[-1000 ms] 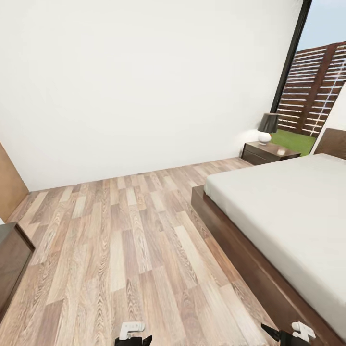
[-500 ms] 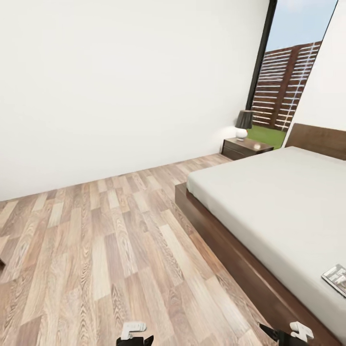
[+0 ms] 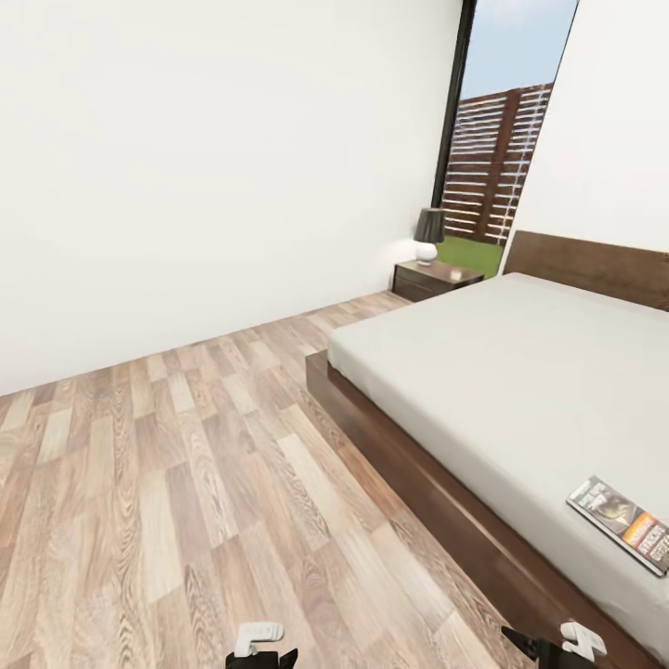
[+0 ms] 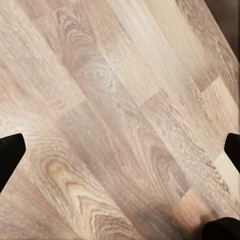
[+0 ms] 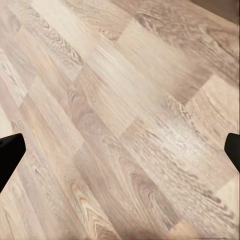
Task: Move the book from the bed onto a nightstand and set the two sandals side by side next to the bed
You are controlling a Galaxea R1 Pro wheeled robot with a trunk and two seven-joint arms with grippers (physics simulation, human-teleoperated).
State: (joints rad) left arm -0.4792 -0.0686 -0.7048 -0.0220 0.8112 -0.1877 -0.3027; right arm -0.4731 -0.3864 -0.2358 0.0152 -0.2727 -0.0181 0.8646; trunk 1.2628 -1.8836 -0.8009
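The book (image 3: 621, 523), dark with an orange band, lies flat on the light-grey mattress of the bed (image 3: 502, 372), near its foot edge facing the open floor. A dark nightstand (image 3: 435, 278) stands past the bed's far corner, under the window. The blue sandals are out of view. My left gripper (image 3: 259, 648) and right gripper (image 3: 556, 643) hang low over the plank floor, short of the bed frame. In the wrist views the left gripper (image 4: 120, 150) and right gripper (image 5: 120, 150) have their black fingertips spread wide apart over bare planks, holding nothing.
A lamp (image 3: 428, 234) with a dark shade and white base stands on the nightstand. The dark wooden bed frame (image 3: 418, 474) juts out low along the mattress. A white wall (image 3: 204, 167) bounds the wood floor (image 3: 186, 483) on the far side.
The camera has swung to the right, so the whole picture shifted left. The book has come fully into sight on the mattress and more of the headboard now shows. Both grippers keep their pose.
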